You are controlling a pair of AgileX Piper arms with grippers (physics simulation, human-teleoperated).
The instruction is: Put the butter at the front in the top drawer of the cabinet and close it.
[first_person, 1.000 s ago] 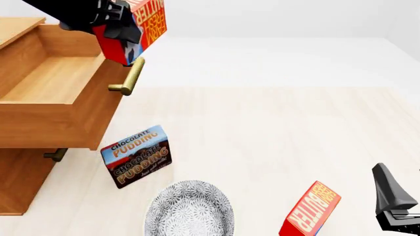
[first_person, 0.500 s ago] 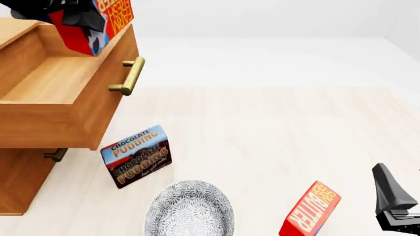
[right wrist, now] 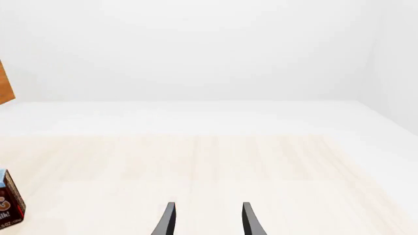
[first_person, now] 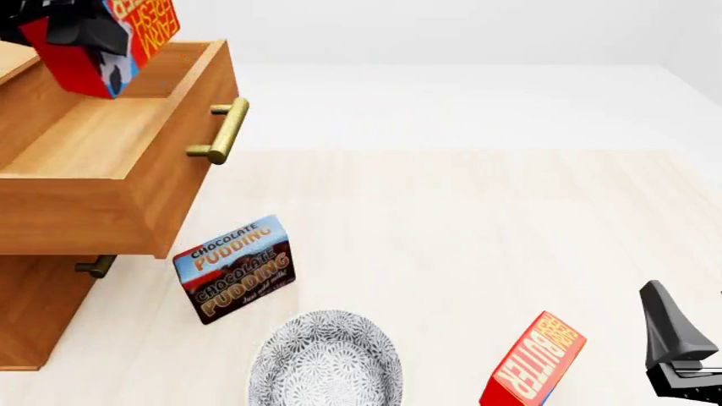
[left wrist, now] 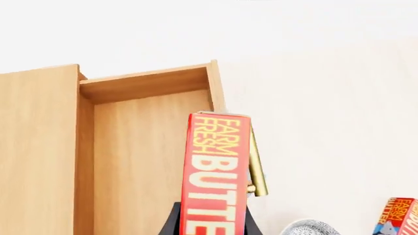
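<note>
A: What does the left gripper hold?

B: It pinches the butter, a red-and-orange carton with yellow lettering and a blue side panel, tilted in the front view. The carton hangs in the air above the top drawer, which stands pulled out of the cabinet.

A: Which relation governs the coming move?

B: The drawer's front wall lies directly below the claw. In the left wrist view the butter runs lengthwise along the fingers, over the drawer's front wall beside the brass handle. Lowering it likely calls for a small shift inward to clear that wall.

A: And the right gripper?

B: Its fingers are spread and empty, near the second butter carton, well apart from the cabinet. The left arm is the nearer.
</note>
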